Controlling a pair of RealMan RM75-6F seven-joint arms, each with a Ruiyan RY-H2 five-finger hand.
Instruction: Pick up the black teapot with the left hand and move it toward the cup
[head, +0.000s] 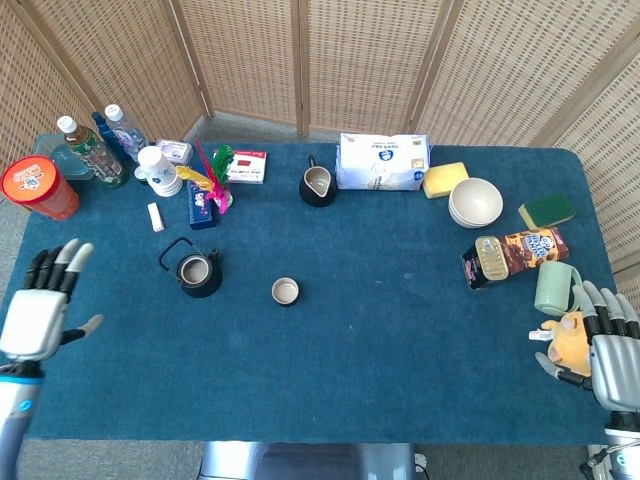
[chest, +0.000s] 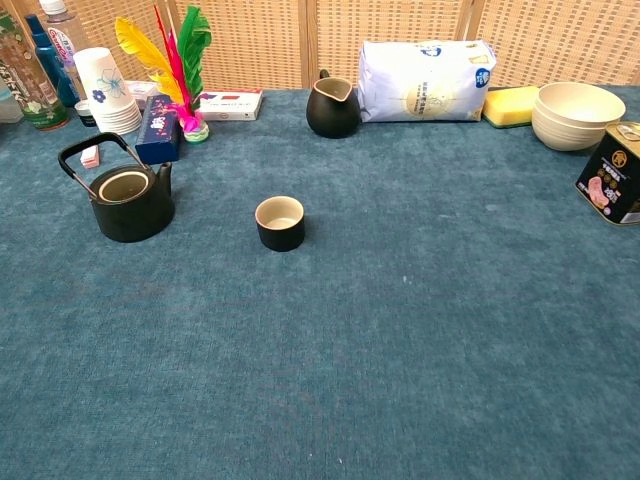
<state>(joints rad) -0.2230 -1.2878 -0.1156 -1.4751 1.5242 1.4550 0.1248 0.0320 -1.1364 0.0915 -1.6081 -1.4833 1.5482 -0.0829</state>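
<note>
Blue cloth covers the table (head: 400, 380). Black teapot (head: 197, 272) stands upright on it, lid off, handle raised and leaning toward the table's far left side. The cup (head: 285, 291) sits apart from it, further toward the table's middle — nothing lies between them. Left hand (head: 40, 305) hovers over the table's left edge, fingers spread, holding nothing, well apart from the teapot. Right hand (head: 605, 345) hovers at the right near corner, fingers loosely extended beside a small yellow object (head: 570, 340) — whether it grips that object cannot be told. Chest view shows teapot (chest: 127, 196) and cup (chest: 279, 222) but neither hand. A black pitcher (head: 317, 186) stands further back.
</note>
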